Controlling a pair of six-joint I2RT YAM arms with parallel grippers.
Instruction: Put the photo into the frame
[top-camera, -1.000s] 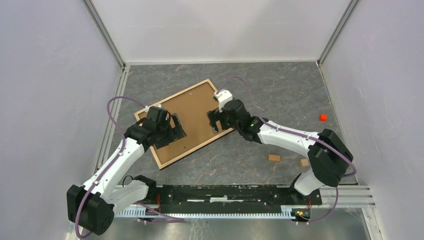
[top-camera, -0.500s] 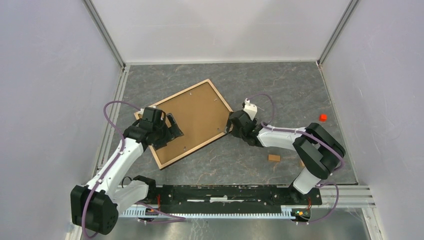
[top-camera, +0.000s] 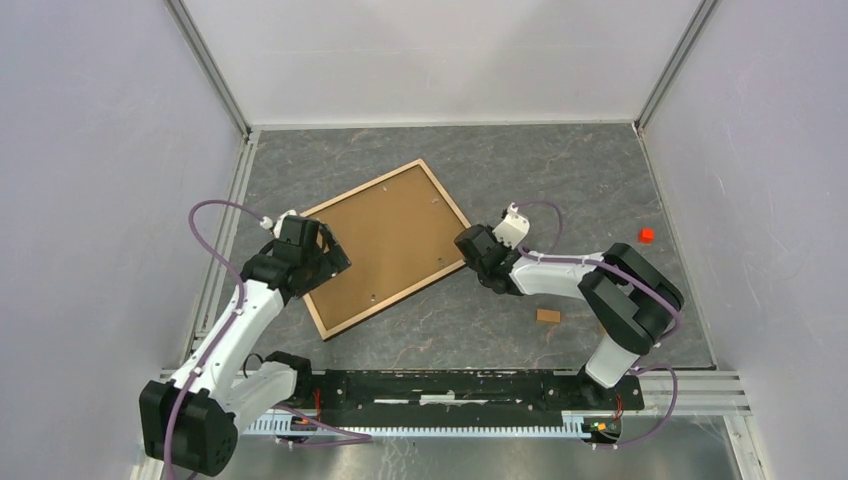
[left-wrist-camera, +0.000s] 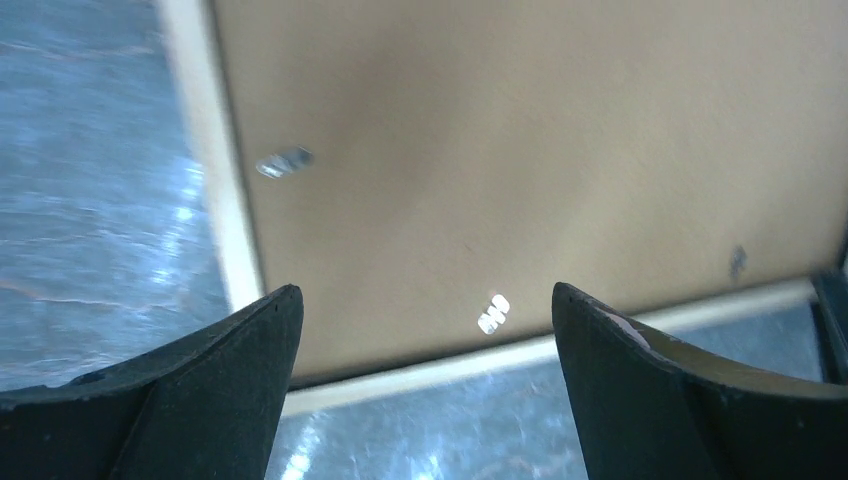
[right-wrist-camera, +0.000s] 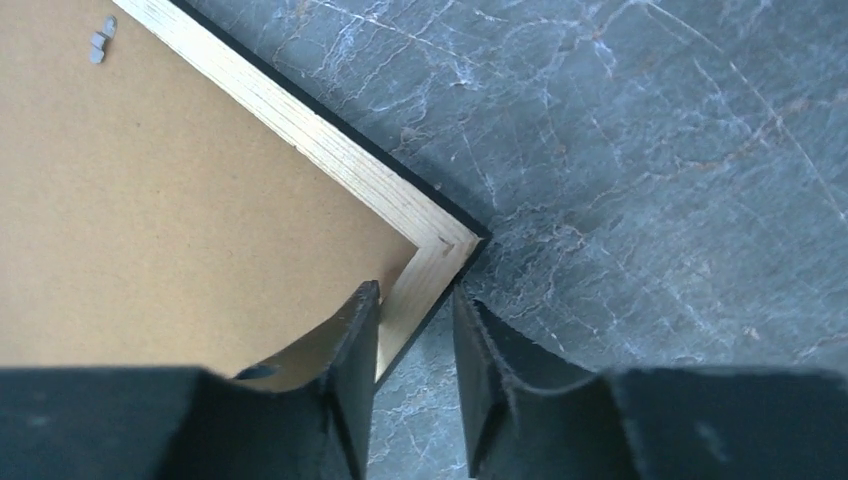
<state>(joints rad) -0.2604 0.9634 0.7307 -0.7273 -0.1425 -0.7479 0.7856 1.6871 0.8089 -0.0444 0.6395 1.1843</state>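
Grey worktop (top-camera: 560, 180), frame (right-wrist-camera: 310, 130) lying back-up at centre, photo out of sight — right fingers (right-wrist-camera: 350, 380) have just dropped to its corner and pinched the rim, left fingers (left-wrist-camera: 200, 400) pulled back wide — a lift or flip looks next.

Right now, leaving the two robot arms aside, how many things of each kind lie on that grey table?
frame: 1
small tan blocks: 2
small red cube: 1
Total: 4 in view; the right arm may hide more.
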